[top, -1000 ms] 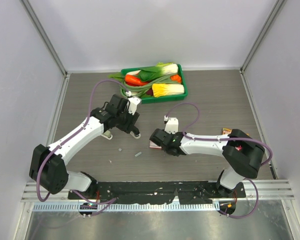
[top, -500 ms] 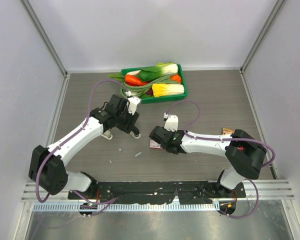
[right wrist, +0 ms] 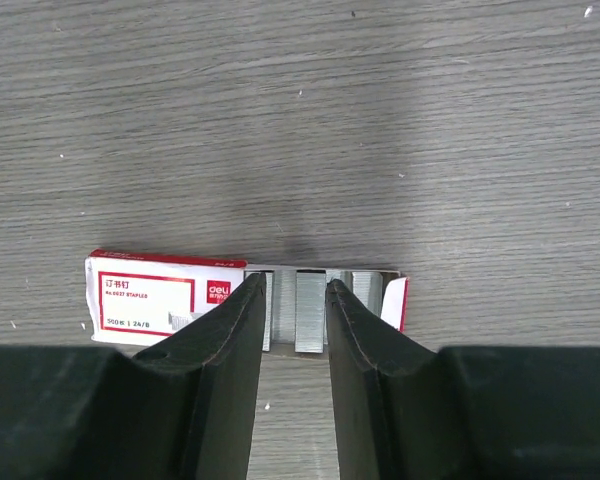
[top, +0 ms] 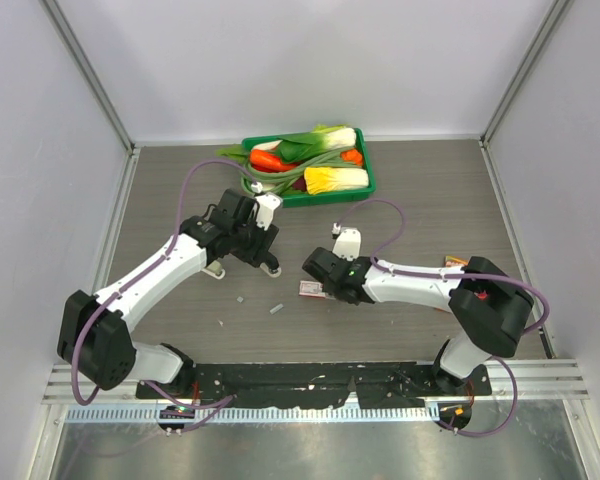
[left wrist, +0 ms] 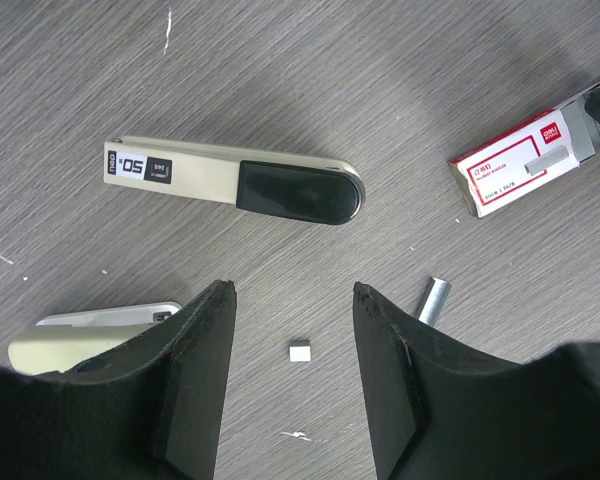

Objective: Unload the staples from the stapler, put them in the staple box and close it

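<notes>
The stapler (left wrist: 230,185), beige with a black end, lies flat on the table in the left wrist view. My left gripper (left wrist: 292,290) is open and empty just short of it, also seen in the top view (top: 268,265). Loose staples lie on the table: a tiny piece (left wrist: 300,351) between the fingers and a short strip (left wrist: 435,300), which also shows in the top view (top: 277,308). My right gripper (right wrist: 296,285) is narrowly open over the open end of a red-and-white staple box (right wrist: 145,290), with a grey strip of staples (right wrist: 310,310) in the box between the fingers.
A plain beige stapler (left wrist: 90,335) lies by my left finger. The staple box also shows in the left wrist view (left wrist: 525,162) and the top view (top: 310,289). A green tray (top: 370,185) of vegetables stands at the back. A small orange box (top: 452,262) lies at the right.
My right gripper has shifted a little to the right, so more of the red-and-white box shows on its left. The left arm has not moved.
</notes>
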Robot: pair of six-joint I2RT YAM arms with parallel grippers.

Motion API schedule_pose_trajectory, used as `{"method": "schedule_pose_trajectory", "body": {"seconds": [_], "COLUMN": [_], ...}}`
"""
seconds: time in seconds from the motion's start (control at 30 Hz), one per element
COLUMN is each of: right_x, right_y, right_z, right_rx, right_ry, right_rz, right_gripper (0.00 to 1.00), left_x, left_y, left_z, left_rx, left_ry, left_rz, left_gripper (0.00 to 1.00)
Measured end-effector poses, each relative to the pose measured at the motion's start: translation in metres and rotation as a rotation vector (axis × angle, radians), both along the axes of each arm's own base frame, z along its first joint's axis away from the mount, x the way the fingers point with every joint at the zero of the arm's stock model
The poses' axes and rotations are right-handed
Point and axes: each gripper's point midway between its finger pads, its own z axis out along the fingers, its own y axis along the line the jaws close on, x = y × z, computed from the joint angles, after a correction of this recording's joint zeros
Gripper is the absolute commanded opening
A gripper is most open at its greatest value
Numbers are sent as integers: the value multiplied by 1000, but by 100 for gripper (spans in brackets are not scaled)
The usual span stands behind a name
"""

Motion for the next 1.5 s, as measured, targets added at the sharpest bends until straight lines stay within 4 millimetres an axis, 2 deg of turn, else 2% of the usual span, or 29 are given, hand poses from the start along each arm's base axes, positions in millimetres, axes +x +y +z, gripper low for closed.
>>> {"method": "schedule_pose_trajectory", "body": {"seconds": [0.17, 0.37, 0.57, 0.67, 0.73, 0.87, 1.03, 1.17, 1.27, 1.5], "right_x": [-2, -7, -26, -33, -38, -39, -32, -33, -34, -35], "right_y": [2, 18, 64, 78, 70, 34, 8, -11, -19, -21], "right_z": [-3, 1, 26, 37, 39, 57, 96, 106, 113, 119], "right_rx": [17, 31, 57, 82, 85, 126, 241, 289, 314, 338], "right_ry": [12, 0, -31, -54, -60, -102, -196, -228, -247, -259], "right_rz": [8, 87, 262, 302, 306, 255, 179, 143, 130, 129], "right_gripper": [36, 37, 38, 37, 37, 37, 37, 36, 36, 36], "left_x": [0, 0, -7, -17, -28, -55, -75, -82, -88, -103], "left_y": [0, 1, 6, 7, 3, -16, -29, -37, -42, -52], "left_z": [0, 0, -3, -2, 2, 3, -19, -38, -51, -68], "left_rx": [0, 10, 40, 42, 51, 57, 96, 125, 131, 118], "left_ry": [0, -2, 14, 32, 33, 49, 137, 195, 245, 312], "left_rz": [0, -13, -47, -86, -138, -269, -370, -418, -444, -470], "left_gripper": [54, 54, 54, 55, 55, 55, 55, 54, 54, 54]}}
